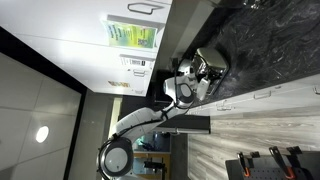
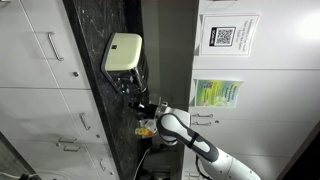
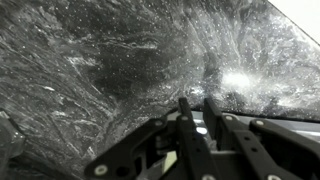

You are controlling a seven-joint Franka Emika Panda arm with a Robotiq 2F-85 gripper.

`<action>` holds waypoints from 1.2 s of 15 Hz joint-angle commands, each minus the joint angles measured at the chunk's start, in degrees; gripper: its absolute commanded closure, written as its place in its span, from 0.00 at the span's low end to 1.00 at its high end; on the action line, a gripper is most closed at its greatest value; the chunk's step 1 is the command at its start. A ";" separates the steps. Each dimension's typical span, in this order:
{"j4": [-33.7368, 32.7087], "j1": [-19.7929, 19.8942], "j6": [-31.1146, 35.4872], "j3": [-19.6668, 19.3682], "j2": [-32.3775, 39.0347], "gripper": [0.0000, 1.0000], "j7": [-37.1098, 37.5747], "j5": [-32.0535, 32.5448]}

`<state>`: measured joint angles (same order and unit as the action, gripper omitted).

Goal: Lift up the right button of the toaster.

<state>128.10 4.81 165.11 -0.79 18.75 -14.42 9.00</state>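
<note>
The toaster (image 2: 122,52) is a small, pale, shiny box on the dark marbled countertop (image 2: 100,110); it also shows in an exterior view (image 1: 213,60). Both exterior views are rotated. My gripper (image 2: 133,98) hangs close beside the toaster, a short way off one of its faces, and also shows in an exterior view (image 1: 199,76). In the wrist view the two dark fingers (image 3: 198,102) lie close together with nothing between them. They point at bare marbled countertop (image 3: 110,70), and the toaster is partly in that view, behind them. The toaster's buttons are too small to make out.
White cabinet doors with handles (image 2: 45,45) border the counter. Papers and a QR-code sign (image 2: 225,38) hang on the white cabinet doors. A small yellow object (image 2: 146,128) lies on the counter by the arm. The white arm (image 1: 150,115) reaches in from its base.
</note>
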 commanded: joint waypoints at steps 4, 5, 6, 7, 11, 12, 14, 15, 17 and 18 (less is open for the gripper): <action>-1.07 1.41 -0.12 1.98 1.46 0.98 -3.40 -1.10; -1.14 1.43 -0.12 2.00 1.52 0.98 -3.41 -1.11; -1.17 1.43 -0.12 2.00 1.52 0.98 -3.41 -1.11; -1.18 1.44 -0.12 2.02 1.52 0.98 -3.41 -1.11; -2.28 2.23 1.90 2.42 3.68 1.00 -4.49 -1.34; -2.29 2.47 2.55 2.71 4.03 1.00 -4.96 -1.36; -2.36 3.42 4.44 3.85 4.88 1.00 -6.03 -1.97; -2.35 4.07 5.60 4.63 5.31 1.00 -6.54 -2.32; -2.50 5.84 7.65 6.54 6.36 1.00 -7.73 -2.70; -2.61 7.17 8.58 7.95 6.98 1.00 -8.26 -3.07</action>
<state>126.58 8.41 170.89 3.55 23.89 -19.21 7.74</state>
